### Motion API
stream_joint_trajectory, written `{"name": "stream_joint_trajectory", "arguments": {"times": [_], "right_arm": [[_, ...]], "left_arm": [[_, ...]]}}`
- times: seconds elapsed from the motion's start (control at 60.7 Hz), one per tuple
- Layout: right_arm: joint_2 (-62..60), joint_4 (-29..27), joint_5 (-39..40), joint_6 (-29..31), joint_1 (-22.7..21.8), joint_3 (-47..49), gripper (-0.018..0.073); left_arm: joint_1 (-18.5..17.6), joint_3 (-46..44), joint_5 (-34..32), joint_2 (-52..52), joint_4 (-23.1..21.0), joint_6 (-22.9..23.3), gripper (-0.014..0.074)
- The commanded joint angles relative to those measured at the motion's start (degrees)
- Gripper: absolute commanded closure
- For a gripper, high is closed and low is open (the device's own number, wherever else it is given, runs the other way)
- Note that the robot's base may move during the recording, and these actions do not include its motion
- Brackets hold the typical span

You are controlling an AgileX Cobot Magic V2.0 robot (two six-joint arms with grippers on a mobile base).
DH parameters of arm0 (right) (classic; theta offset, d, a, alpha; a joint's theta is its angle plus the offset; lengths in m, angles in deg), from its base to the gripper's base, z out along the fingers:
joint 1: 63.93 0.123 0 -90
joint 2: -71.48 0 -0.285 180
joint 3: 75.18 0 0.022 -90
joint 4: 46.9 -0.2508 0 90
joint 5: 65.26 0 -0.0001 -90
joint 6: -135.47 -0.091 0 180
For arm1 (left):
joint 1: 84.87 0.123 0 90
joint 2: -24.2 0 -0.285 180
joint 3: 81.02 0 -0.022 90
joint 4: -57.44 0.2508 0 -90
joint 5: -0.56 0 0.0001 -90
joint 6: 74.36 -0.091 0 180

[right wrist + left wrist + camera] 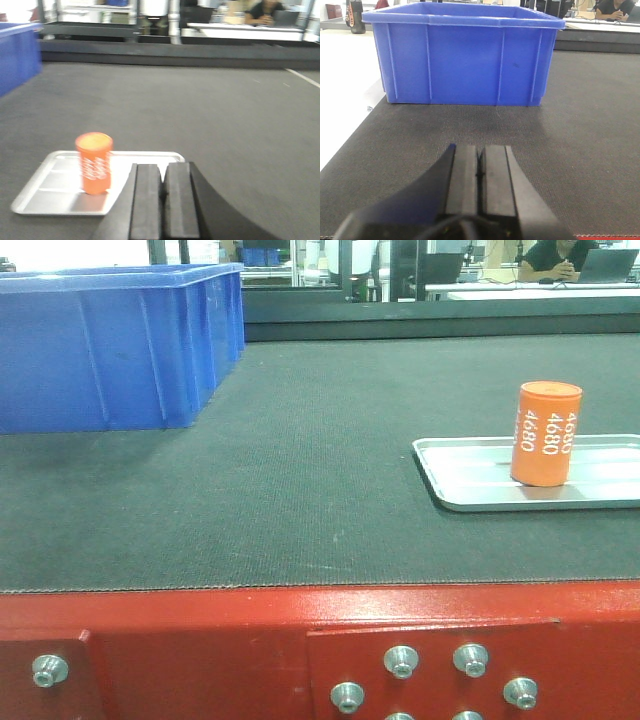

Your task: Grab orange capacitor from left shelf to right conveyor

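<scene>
Taking the silver tray [470, 485] as landmark: far to its left on the right conveyor [300, 440] sits 1 blue bin [115, 345]. The left gripper [480, 165] hovers before that bin, clenched and empty. 1 orange capacitor [545, 433] stands upright on the tray, near its middle. The right gripper [161, 192], also clenched on nothing, sits just right of the capacitor [94, 162]. Likely risk: a sideways sweep from that arm could topple the tall cylinder. No shelf shows.
</scene>
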Motion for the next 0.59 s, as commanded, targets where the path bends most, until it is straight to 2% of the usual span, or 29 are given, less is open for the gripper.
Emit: {"name": "stream_joint_trajectory", "arguments": {"times": [0.0, 0.148, 0.576], "right_arm": [[-4.0, -0.8, 5.0, 0.8, -2.9, -2.5, 0.0505], [-7.5, -1.1, 8.5, 0.6, -4.3, -9.9, 0.0505], [-7.7, -1.1, 6.9, 0.6, -4.3, -9.9, 0.0505]], "left_arm": [[0.0, -0.2, -5.2, 0.6, -0.1, 0.1, 0.0723], [0.0, -0.2, -5.2, 0.6, -0.1, 0.1, 0.0723], [0.0, -0.2, -5.2, 0.6, -0.1, 0.1, 0.0723]]}}
